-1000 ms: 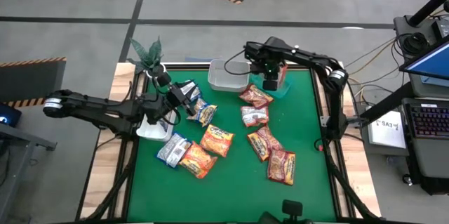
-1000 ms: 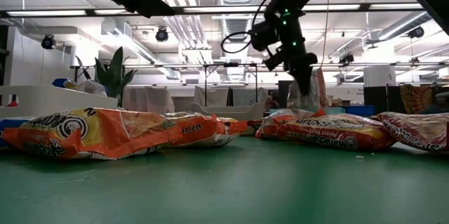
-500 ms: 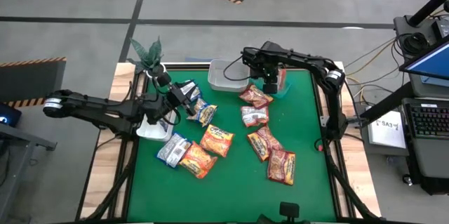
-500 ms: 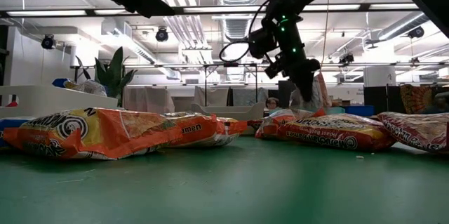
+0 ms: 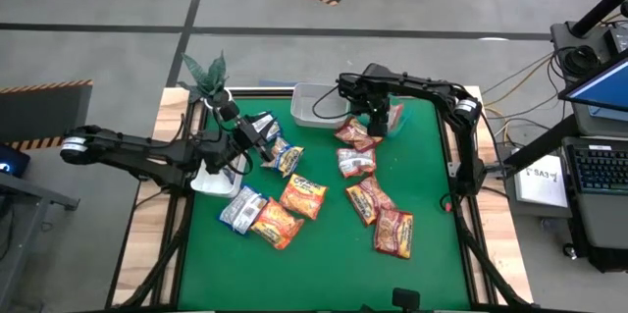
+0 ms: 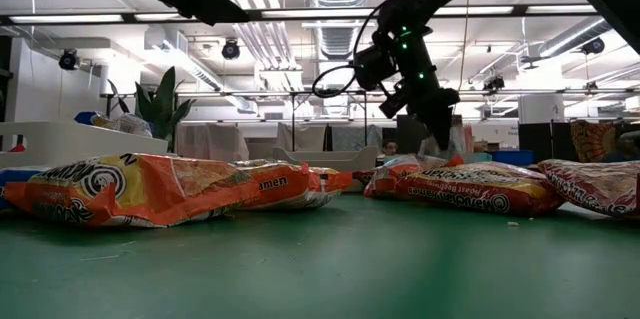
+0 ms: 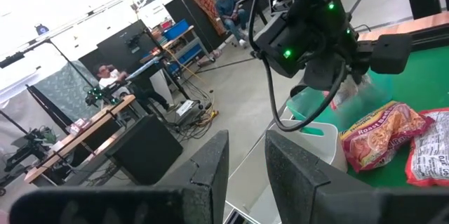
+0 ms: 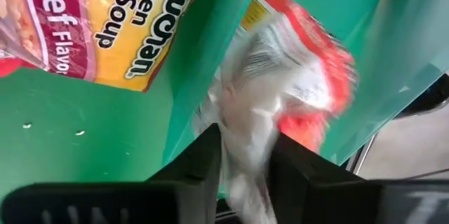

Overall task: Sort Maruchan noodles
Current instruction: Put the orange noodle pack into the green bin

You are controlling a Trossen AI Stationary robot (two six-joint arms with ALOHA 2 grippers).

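Gripping a crinkly red-and-white noodle packet (image 8: 280, 90) in my right claw (image 5: 378, 122) above the teal tub (image 5: 397, 122) at the worktop's far edge, I'd release low (left claw (image 7: 245, 157) idles open).

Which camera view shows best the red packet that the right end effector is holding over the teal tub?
The right wrist view: the red packet fills it, pinched between the right end effector fingers above the teal tub. The high view shows only a red sliver beside the arm; the low view hides most of it behind the wrist; the left wrist view shows it blurred.
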